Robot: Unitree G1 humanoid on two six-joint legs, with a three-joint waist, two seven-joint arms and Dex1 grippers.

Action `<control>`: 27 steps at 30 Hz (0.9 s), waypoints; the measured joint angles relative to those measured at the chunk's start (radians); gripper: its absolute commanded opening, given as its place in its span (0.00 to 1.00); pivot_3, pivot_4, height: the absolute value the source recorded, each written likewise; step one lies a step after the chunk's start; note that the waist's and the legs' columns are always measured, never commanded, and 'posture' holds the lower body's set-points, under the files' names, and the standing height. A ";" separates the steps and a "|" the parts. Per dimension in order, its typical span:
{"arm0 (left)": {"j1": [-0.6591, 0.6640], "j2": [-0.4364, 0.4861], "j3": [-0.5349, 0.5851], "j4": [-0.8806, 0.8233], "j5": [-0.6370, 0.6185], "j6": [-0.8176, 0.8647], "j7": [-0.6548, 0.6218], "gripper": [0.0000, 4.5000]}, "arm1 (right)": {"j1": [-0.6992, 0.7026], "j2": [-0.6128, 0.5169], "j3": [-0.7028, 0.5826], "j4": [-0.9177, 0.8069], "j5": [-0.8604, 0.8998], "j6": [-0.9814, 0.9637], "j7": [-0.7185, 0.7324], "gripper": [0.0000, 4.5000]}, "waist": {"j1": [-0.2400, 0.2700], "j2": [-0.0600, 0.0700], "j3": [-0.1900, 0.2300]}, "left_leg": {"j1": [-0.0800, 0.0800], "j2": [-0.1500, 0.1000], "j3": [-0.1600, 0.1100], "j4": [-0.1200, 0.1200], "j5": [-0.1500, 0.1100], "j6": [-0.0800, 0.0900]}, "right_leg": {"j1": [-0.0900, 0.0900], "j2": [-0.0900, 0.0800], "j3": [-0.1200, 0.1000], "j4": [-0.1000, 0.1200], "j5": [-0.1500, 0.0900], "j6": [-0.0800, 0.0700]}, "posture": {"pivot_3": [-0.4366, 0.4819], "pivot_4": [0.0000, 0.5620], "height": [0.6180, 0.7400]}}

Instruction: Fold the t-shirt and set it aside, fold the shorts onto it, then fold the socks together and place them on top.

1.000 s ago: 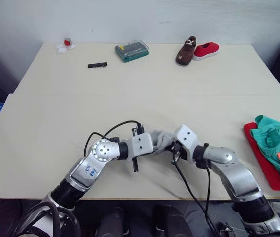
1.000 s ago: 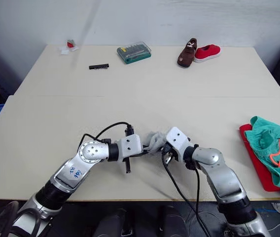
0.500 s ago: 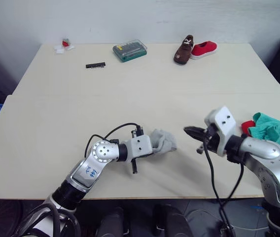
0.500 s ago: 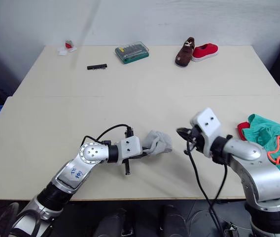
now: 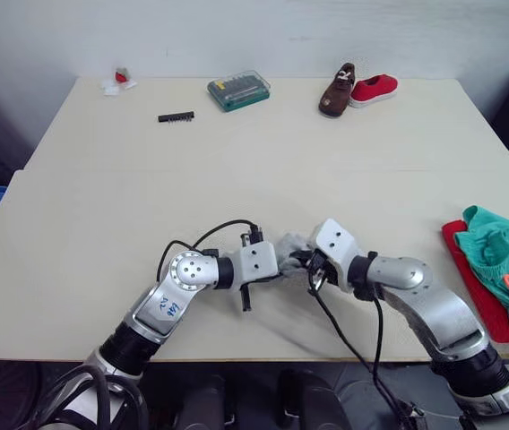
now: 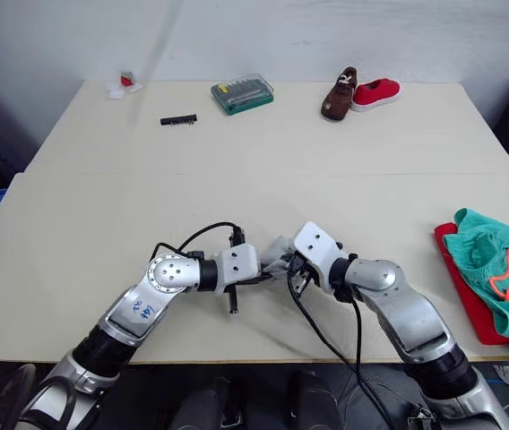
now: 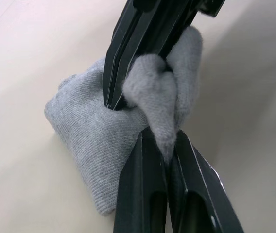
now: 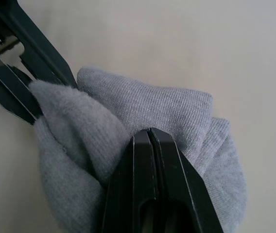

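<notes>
Grey knit, head views: the socks (image 5: 292, 246) lie bunched at the near middle of the cream table (image 5: 263, 152), between the left gripper (image 5: 281, 267) and the right gripper (image 5: 301, 262), whose tips meet at the bundle.
Pile, head views: the teal shorts (image 5: 505, 269) sit on the red t-shirt (image 5: 474, 282) at the table's right edge, well apart from the socks; both run out of the picture, so how neatly they are folded cannot be judged.
Far edge, head views: a brown shoe (image 5: 336, 90) and a red shoe (image 5: 375, 89), a green bit case (image 5: 238, 90) and a black comb-like strip (image 5: 176, 116).
Left wrist view: the left gripper's (image 7: 169, 150) jaws are clamped together on a ridge of sock; the other gripper's black fingers (image 7: 128, 63) press into the same cloth.
Right wrist view: the right gripper's (image 8: 149, 138) jaws are shut with no cloth between them, their tips pressing on the socks.
Step, as a judgement: the last one, folding the socks together.
Next move: likely one gripper lets go so the other can carry the bundle across to the pile.
Hard to tell: whether both socks are in the bundle.
</notes>
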 measured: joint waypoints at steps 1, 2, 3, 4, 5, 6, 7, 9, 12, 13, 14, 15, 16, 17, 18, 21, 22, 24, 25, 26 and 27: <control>0.000 -0.004 0.003 0.001 -0.001 0.008 0.001 0.00 | -0.005 0.000 0.005 0.025 -0.012 -0.029 0.004 0.00 | 0.000 0.000 0.000 | 0.001 0.000 0.000 0.000 0.000 0.000 | 0.001 0.000 0.000 0.000 0.000 0.000 | 0.48 0.27 1.00; 0.000 -0.008 0.009 0.001 -0.002 0.017 0.001 0.05 | -0.010 0.000 0.007 0.047 -0.017 -0.052 0.010 0.00 | 0.000 0.000 0.000 | 0.002 0.000 0.000 0.000 -0.001 0.001 | 0.002 0.000 0.000 0.000 0.000 0.000 | 0.48 0.27 1.00; 0.000 -0.010 0.015 0.000 -0.006 0.027 0.000 0.11 | -0.012 0.001 0.007 0.064 -0.022 -0.067 0.014 0.00 | 0.000 0.000 0.000 | 0.003 0.000 0.000 -0.001 -0.001 0.002 | 0.002 0.000 0.000 0.000 0.000 0.000 | 0.48 0.27 1.00; 0.000 -0.012 0.021 -0.002 -0.015 0.043 -0.002 0.15 | -0.013 0.004 0.007 0.077 -0.025 -0.082 0.018 0.00 | 0.000 0.000 0.000 | 0.003 0.000 -0.001 -0.001 -0.001 0.002 | 0.003 0.000 0.000 0.000 0.000 0.000 | 0.48 0.27 1.00; 0.000 -0.019 0.036 -0.005 -0.039 0.073 -0.009 0.23 | -0.013 0.007 0.007 0.089 -0.028 -0.098 0.022 0.00 | 0.000 0.000 0.000 | 0.003 0.000 -0.001 -0.001 0.000 0.001 | 0.003 0.000 0.000 0.000 0.000 0.000 | 0.48 0.27 1.00; 0.000 -0.023 0.050 -0.008 -0.060 0.100 -0.014 0.31 | -0.013 0.010 0.007 0.094 -0.030 -0.105 0.026 0.00 | 0.000 0.000 0.000 | 0.003 0.000 -0.001 -0.001 0.001 -0.001 | 0.003 0.000 0.000 0.000 0.000 0.000 | 0.48 0.27 1.00; 0.000 -0.027 0.061 -0.009 -0.076 0.120 -0.018 0.36 | -0.013 0.011 0.006 0.099 -0.031 -0.111 0.029 0.00 | 0.000 0.000 0.000 | 0.003 0.000 -0.001 -0.001 0.001 -0.002 | 0.003 0.000 0.000 0.000 0.000 0.000 | 0.48 0.27 1.00; 0.000 -0.035 0.097 -0.027 -0.135 0.193 -0.037 0.50 | -0.013 0.016 0.005 0.110 -0.032 -0.125 0.035 0.00 | -0.001 0.000 0.000 | 0.003 0.000 -0.001 -0.001 0.001 -0.002 | 0.003 0.000 0.000 0.001 0.000 0.000 | 0.48 0.27 1.00; 0.000 -0.014 0.156 -0.094 -0.248 0.301 -0.095 0.72 | -0.013 0.017 0.006 0.125 -0.035 -0.150 0.040 0.00 | -0.002 0.000 0.000 | 0.004 0.000 -0.001 -0.001 0.002 -0.003 | 0.003 0.000 0.000 0.001 0.000 0.000 | 0.48 0.27 1.00; 0.000 0.010 0.177 -0.120 -0.290 0.334 -0.124 0.79 | -0.012 0.017 0.006 0.131 -0.037 -0.161 0.042 0.00 | -0.003 0.000 0.000 | 0.004 0.000 -0.001 -0.001 0.002 -0.003 | 0.003 0.000 0.000 0.001 0.000 0.000 | 0.48 0.27 1.00; 0.000 0.037 0.200 -0.143 -0.328 0.362 -0.150 0.86 | -0.012 0.017 0.006 0.135 -0.042 -0.168 0.044 0.00 | -0.003 0.000 0.000 | 0.004 0.000 -0.001 -0.001 0.002 -0.004 | 0.003 0.000 0.000 0.001 0.000 0.000 | 0.48 0.27 1.00; 0.000 0.061 0.223 -0.161 -0.360 0.385 -0.174 0.94 | -0.012 0.017 0.006 0.140 -0.045 -0.177 0.047 0.00 | -0.003 0.000 0.000 | 0.005 0.000 -0.001 -0.001 0.002 -0.004 | 0.003 0.000 0.000 0.002 0.000 0.000 | 0.48 0.27 1.00; 0.000 0.088 0.243 -0.172 -0.396 0.407 -0.199 1.00 | -0.012 0.017 0.006 0.145 -0.048 -0.185 0.049 0.00 | -0.003 0.000 0.000 | 0.005 0.000 -0.001 -0.001 0.002 -0.004 | 0.003 0.000 0.000 0.002 0.000 0.000 | 0.48 0.27 1.00; -0.001 0.111 0.264 -0.174 -0.426 0.429 -0.220 1.00 | -0.011 0.017 0.004 0.150 -0.051 -0.189 0.051 0.00 | -0.003 0.000 0.000 | 0.005 0.000 -0.001 -0.001 0.002 -0.005 | 0.004 0.000 0.000 0.001 0.000 0.000 | 0.48 0.27 1.00; -0.005 0.129 0.283 -0.172 -0.460 0.455 -0.240 1.00 | -0.011 0.017 0.002 0.153 -0.051 -0.193 0.053 0.00 | -0.003 0.000 0.000 | 0.005 0.000 -0.001 -0.001 0.002 -0.005 | 0.004 0.000 0.000 0.001 0.000 0.000 | 0.48 0.27 1.00; -0.049 0.163 0.343 -0.147 -0.527 0.516 -0.264 1.00 | -0.010 0.017 -0.004 0.164 -0.054 -0.207 0.058 0.00 | 0.000 -0.001 0.000 | 0.005 0.000 -0.002 -0.001 0.000 -0.009 | 0.004 0.000 0.000 0.001 0.000 0.000 | 0.48 0.27 1.00; -0.076 0.163 0.355 -0.125 -0.535 0.522 -0.261 1.00 | -0.010 0.017 -0.004 0.166 -0.055 -0.210 0.059 0.00 | 0.000 -0.001 0.000 | 0.005 0.000 -0.002 -0.001 0.000 -0.009 | 0.005 0.000 0.000 0.001 0.000 0.000 | 0.48 0.27 1.00; -0.124 0.136 0.369 -0.061 -0.538 0.526 -0.237 0.91 | -0.005 0.017 -0.007 0.168 -0.055 -0.220 0.061 0.00 | 0.001 -0.001 0.000 | 0.005 0.000 -0.002 0.000 0.000 -0.009 | 0.005 0.000 0.000 0.001 0.000 0.000 | 0.48 0.27 1.00; -0.159 0.102 0.381 0.001 -0.537 0.527 -0.213 0.87 | -0.007 0.018 -0.007 0.171 -0.055 -0.227 0.061 0.00 | 0.002 -0.001 0.000 | 0.005 0.000 -0.002 0.000 0.001 -0.008 | 0.005 0.000 0.000 0.002 0.000 0.000 | 0.48 0.27 1.00; -0.184 0.076 0.386 0.049 -0.537 0.529 -0.195 0.80 | -0.006 0.019 -0.006 0.171 -0.055 -0.231 0.062 0.00 | 0.001 -0.002 0.000 | 0.004 0.000 -0.002 0.000 0.003 -0.005 | 0.005 0.000 0.000 0.002 0.000 0.000 | 0.48 0.27 1.00; -0.198 0.056 0.388 0.081 -0.540 0.531 -0.188 0.73 | -0.006 0.020 -0.005 0.172 -0.055 -0.233 0.062 0.00 | 0.000 -0.002 0.000 | 0.004 -0.001 -0.002 -0.001 0.003 -0.004 | 0.005 0.000 0.000 0.002 0.000 0.000 | 0.48 0.27 1.00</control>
